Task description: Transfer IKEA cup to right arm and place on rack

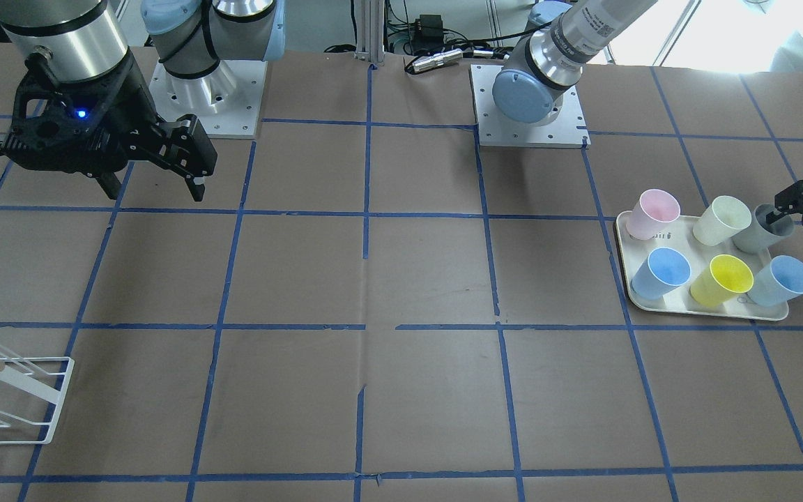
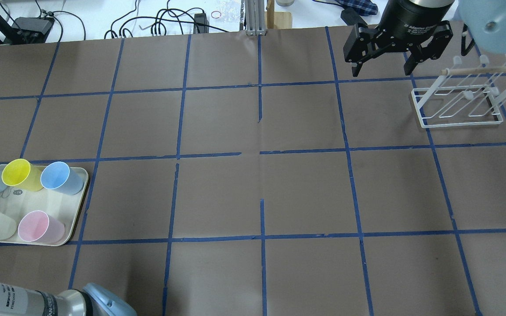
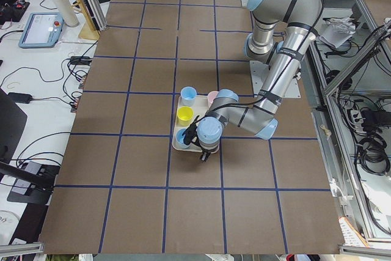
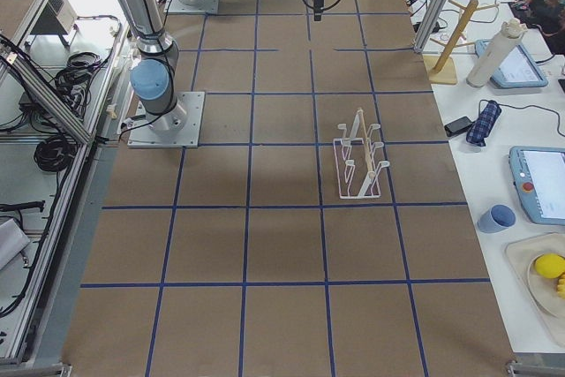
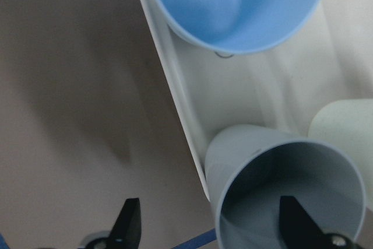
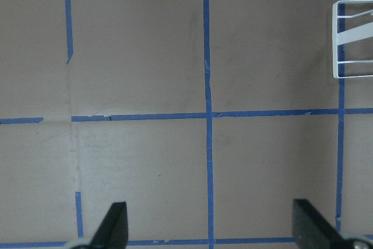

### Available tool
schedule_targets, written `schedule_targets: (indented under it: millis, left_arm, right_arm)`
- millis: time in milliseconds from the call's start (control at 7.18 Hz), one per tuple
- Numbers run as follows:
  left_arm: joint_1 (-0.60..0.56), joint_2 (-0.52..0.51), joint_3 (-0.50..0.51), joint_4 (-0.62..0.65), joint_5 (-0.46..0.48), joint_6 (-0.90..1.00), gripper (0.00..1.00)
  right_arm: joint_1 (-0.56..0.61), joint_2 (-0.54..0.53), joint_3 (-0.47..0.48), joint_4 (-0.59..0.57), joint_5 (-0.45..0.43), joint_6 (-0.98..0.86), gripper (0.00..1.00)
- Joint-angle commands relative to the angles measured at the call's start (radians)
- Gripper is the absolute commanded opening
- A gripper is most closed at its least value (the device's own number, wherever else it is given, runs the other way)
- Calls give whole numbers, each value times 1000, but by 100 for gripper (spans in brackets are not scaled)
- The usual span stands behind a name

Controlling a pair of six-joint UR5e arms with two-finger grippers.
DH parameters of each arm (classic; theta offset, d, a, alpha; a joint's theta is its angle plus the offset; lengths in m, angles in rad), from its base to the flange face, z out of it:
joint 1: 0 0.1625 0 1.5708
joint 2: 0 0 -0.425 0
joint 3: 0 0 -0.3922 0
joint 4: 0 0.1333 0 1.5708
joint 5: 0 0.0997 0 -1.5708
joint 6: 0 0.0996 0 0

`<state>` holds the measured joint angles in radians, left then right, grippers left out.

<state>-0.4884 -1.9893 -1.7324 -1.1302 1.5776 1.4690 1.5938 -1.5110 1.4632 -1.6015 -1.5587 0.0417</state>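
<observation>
The IKEA cup stands upright in a corner of the cream tray, right by the rim. A light-blue cup and a cream cup are close beside it. The left gripper hangs over it with its fingers open and nothing held. One finger is down inside the cup and the other is outside it, over the table. I think you are at the grab now. Squeeze slowly so the thin wall sits flat between the two fingers. Then lift straight up so you don't bump the cream cup. The right gripper hangs well apart from all this, near the rack, with its fingers wide open and empty. Only the left wrist camera shows you a finger on each side of the wall. The front camera shows the whole tray, but the left gripper is small at its edge. The overhead camera cuts the IKEA cup off, so don't steer by it.
</observation>
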Motion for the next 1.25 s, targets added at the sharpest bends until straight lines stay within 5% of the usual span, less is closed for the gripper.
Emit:
schedule_targets:
  millis: [0, 557, 1115]
  left_arm:
    - [-6, 3, -1, 0, 5, 1, 0]
    - [-22, 67, 28, -19, 2, 2, 0]
    - [-131, 162, 279, -427, -4, -82, 0]
  right_arm:
    - [0, 0, 0, 0, 0, 0, 100]
    - [0, 0, 0, -2, 0, 1, 100]
    - [-3, 0, -3, -3, 2, -2, 100]
